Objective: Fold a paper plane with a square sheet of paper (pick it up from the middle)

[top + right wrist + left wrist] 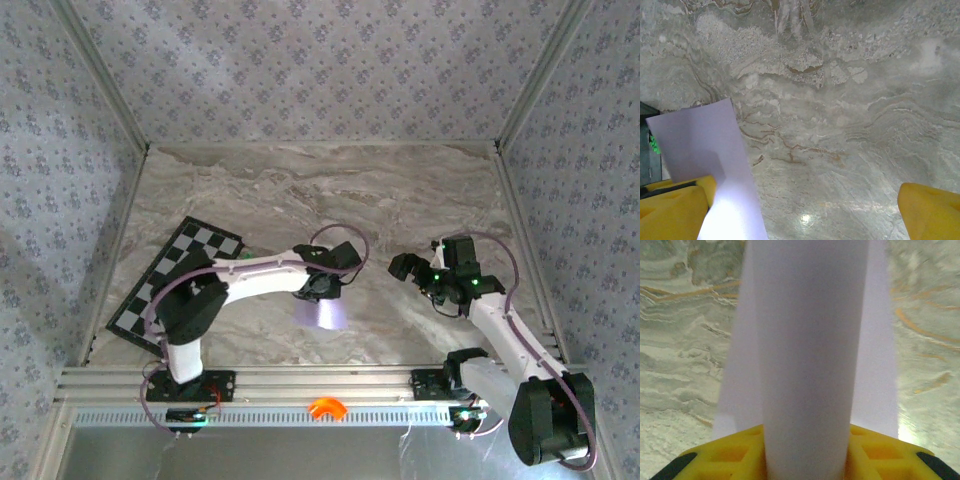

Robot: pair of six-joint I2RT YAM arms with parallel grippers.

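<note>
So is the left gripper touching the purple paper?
Touching. The left wrist view shows the square sheet of paper rising in a ridge from between the yellow fingers of the left gripper, filling the gap between them with no space on either side.

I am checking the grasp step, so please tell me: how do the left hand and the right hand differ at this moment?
The left hand sits over the square sheet of paper, its fingers pinching a raised fold; the right hand holds nothing. The left hand's jaws are narrow; the right hand's fingers stand wide apart. Both have yellow fingers and are above the marble table.
</note>
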